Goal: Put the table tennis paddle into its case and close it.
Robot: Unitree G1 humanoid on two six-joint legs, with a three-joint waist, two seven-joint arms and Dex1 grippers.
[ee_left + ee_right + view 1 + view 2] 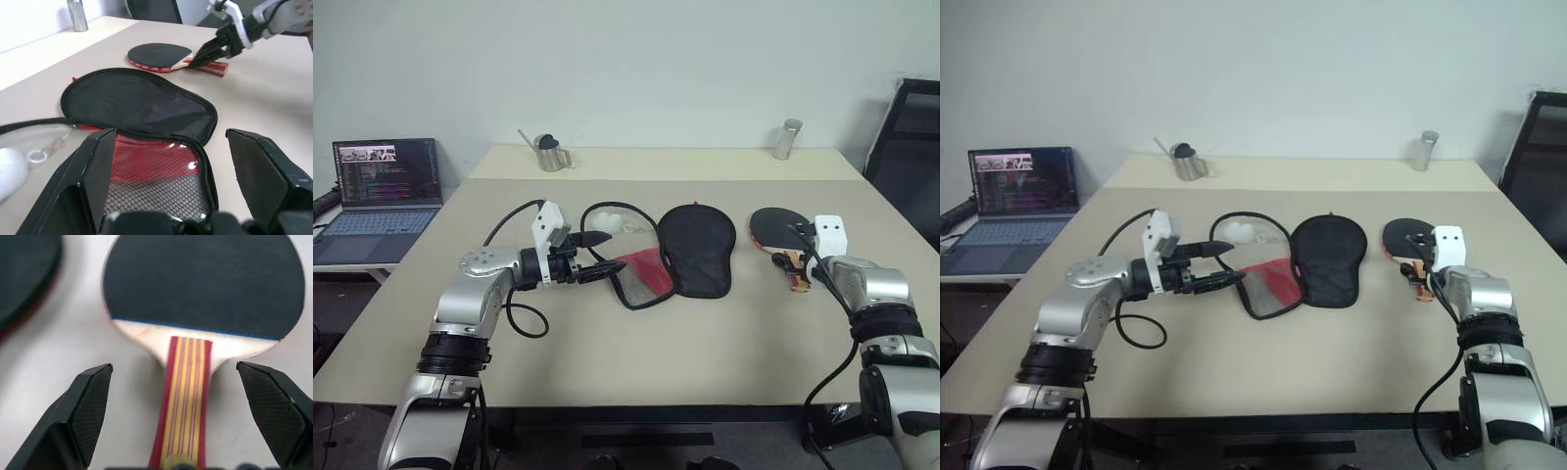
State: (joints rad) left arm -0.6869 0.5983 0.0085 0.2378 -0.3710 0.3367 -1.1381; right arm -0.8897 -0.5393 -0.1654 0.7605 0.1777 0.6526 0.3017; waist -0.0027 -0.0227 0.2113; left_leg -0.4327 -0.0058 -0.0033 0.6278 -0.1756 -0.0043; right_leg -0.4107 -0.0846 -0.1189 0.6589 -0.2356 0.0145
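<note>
Right wrist view: right tool (178, 421) spread wide, empty, straddling paddle (203, 289) handle; handle axis runs straight toward tool. Left tool (592, 257) released beside case (675, 257).

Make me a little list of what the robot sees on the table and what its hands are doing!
paddle: table tennis paddle lying flat on the table, black face up
case: case lying open beside the paddle, red mesh part toward the robot
left hand: left hand open, at the case's mesh edge
right hand: right hand open, fingers either side of the paddle's striped handle, not gripping
far edge: metal cup, metal can
side desk: laptop, screen on
</note>
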